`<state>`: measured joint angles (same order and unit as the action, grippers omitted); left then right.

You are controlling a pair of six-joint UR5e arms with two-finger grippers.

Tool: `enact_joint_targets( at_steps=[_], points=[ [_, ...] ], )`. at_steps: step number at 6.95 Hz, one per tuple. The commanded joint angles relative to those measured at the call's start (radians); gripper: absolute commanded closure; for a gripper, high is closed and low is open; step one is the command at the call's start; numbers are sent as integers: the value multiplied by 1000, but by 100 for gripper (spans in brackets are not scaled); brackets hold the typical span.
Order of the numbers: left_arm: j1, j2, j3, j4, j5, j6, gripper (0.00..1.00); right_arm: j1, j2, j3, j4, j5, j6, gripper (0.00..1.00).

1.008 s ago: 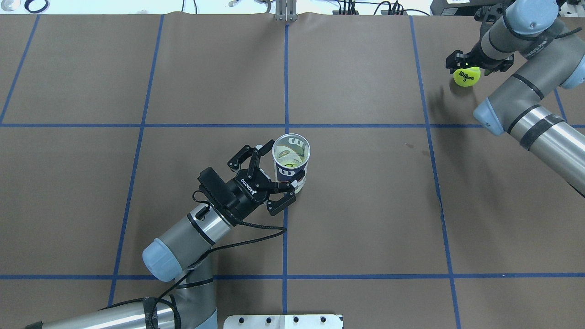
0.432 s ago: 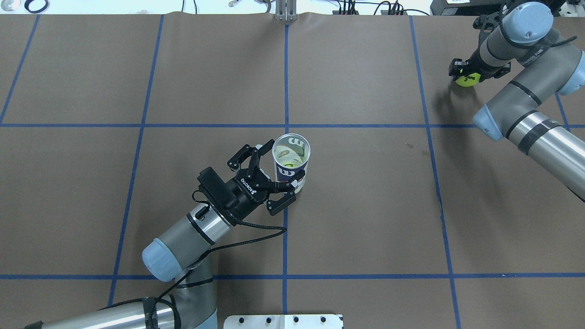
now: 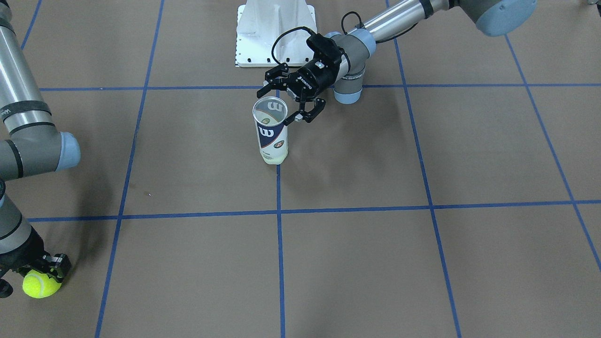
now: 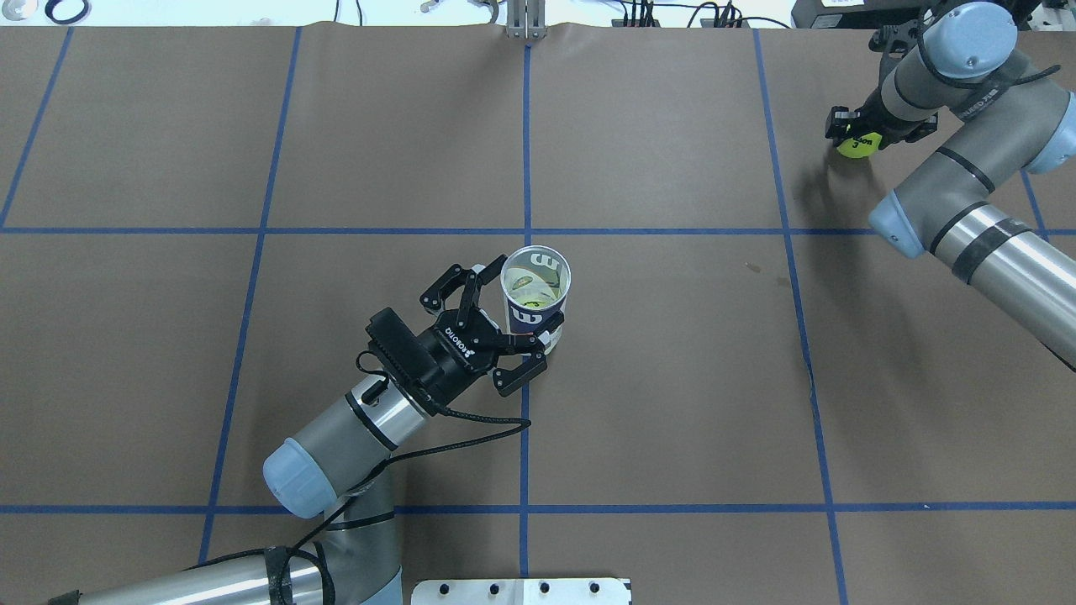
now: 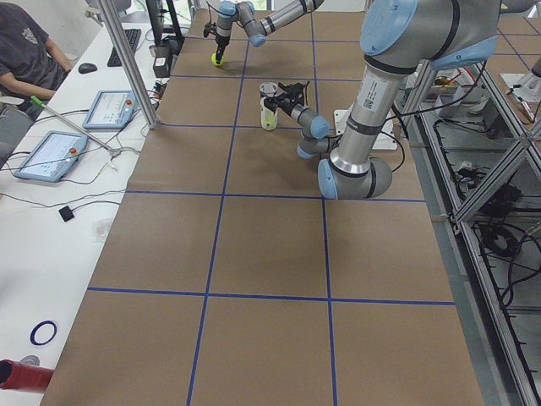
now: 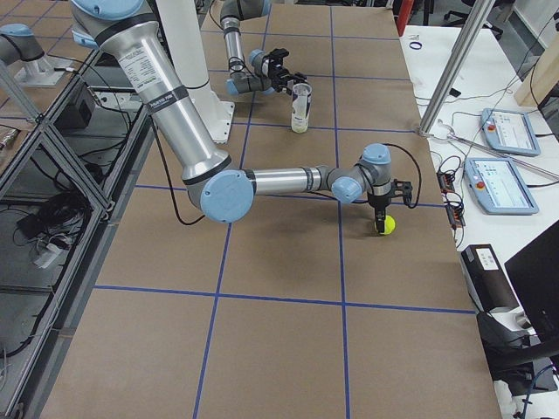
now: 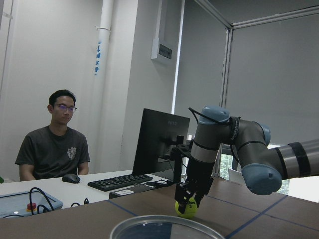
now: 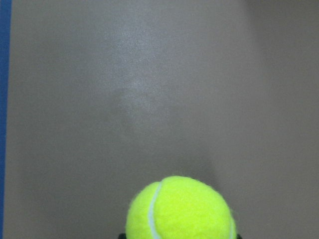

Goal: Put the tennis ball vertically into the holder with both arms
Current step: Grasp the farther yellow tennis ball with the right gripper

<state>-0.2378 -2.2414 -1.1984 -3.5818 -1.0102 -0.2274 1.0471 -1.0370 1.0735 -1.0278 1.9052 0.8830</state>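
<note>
The holder (image 4: 535, 290) is a clear can with a navy "W" label. It stands upright at the table's middle and also shows in the front view (image 3: 271, 131). A yellow-green ball lies at its bottom. My left gripper (image 4: 511, 307) is open. Its jaws straddle the can's upper part without closing on it (image 3: 273, 107). A yellow tennis ball (image 4: 857, 144) rests on the table at the far right (image 3: 40, 285). My right gripper (image 4: 878, 126) points down over it, closed on it, with fingers either side. The ball fills the bottom of the right wrist view (image 8: 180, 209).
The white pedestal base (image 3: 274, 33) sits at the robot's table edge, behind the can. Blue tape lines (image 4: 526, 151) cross the brown table. An operator (image 5: 25, 42) sits at a side desk with tablets (image 5: 110, 106), beyond the table's far edge.
My right gripper has come down over the tennis ball, now partly hiding it. My left gripper has stayed still by the can. The can has not moved.
</note>
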Motion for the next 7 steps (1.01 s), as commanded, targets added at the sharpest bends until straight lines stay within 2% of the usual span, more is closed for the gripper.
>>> enact_joint_targets(
  at_steps=[1,4,6,7],
  points=[
    [0,0,-1,0,-1,40,2,1,0,11,0,1,1,100],
    [0,-1,-1,0,1,56,2,1,-1,31,0,1,4,100],
    [0,0,-1,0,-1,56,6,5,-11,119,-27,14,20,100],
    [0,2,-1,0,1,56,8,5,-15,208,-104,43,42,100]
  ],
)
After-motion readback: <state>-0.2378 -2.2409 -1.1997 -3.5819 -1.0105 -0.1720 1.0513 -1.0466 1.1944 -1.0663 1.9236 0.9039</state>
